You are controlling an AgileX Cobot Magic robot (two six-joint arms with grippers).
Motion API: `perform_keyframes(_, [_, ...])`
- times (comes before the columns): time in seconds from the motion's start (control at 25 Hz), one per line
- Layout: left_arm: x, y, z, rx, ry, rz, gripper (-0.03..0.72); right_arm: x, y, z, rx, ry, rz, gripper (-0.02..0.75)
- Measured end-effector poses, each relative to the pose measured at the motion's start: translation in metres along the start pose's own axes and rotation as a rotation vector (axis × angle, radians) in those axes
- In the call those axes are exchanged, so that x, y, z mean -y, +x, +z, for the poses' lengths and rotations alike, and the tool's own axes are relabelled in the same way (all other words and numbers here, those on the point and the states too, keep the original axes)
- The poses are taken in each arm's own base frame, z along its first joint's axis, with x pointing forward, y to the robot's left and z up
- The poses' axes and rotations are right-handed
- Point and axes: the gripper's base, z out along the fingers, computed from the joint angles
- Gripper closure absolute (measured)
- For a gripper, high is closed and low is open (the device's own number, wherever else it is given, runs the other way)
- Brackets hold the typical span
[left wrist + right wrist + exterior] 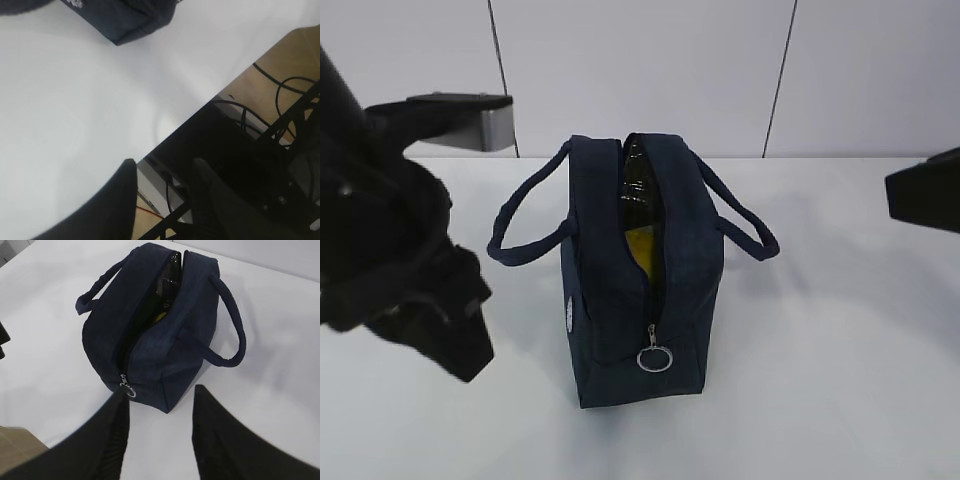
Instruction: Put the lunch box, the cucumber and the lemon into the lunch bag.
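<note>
Boxy dark navy fabric lunch bag [640, 270] stands upright mid white table [840, 380], top zipper open, yellow lemon [642, 248] and something dark green showing inside. Left gripper [162, 200] and right gripper [159, 435] fingers spread, empty, apart from bag.

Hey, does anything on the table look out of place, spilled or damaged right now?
Nothing stands out. The lunch bag stands upright on the white table, its top zipper open, with something yellow, likely the lemon, visible inside. Both handles hang to the sides. Nothing has spilled, and both pincers are open and clear of the bag.
</note>
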Motion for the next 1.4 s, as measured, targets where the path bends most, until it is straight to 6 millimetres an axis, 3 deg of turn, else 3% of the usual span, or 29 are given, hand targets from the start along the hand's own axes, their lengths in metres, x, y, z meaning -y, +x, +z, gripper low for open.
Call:
perform_keyframes(0.2, [-0.001, 0.028, 0.009, -0.05, -0.008, -0.019, 0.514, 0.0, 0.01, 0.009, -0.044, -0.015, 0.027, 0.436])
perform_keyframes(0.32, [-0.001, 0.039, 0.003, -0.033, -0.016, -0.027, 0.531, 0.0, 0.01, 0.015, -0.068, -0.017, 0.035, 0.436])
perform_keyframes(0.48, [-0.002, 0.042, -0.001, -0.019, -0.031, -0.023, 0.534, 0.0, 0.011, 0.023, -0.094, -0.029, 0.056, 0.436])
perform_keyframes(0.72, [0.0, 0.042, 0.009, -0.044, -0.052, 0.0, 0.533, 0.003, 0.022, 0.035, -0.042, -0.019, 0.071, 0.436])
perform_keyframes(0.96, [0.011, 0.051, 0.012, 0.219, -0.118, 0.141, 0.529, 0.008, 0.05, 0.042, 0.0, -0.006, 0.099, 0.436])
perform_keyframes(1.24, [-0.001, 0.056, 0.042, 0.423, -0.132, 0.177, 0.527, 0.015, 0.089, 0.059, 0.017, 0.02, 0.178, 0.436])
perform_keyframes(1.4, [-0.003, 0.05, 0.049, 0.546, -0.134, 0.202, 0.484, 0.017, 0.099, 0.063, 0.022, 0.032, 0.182, 0.436])
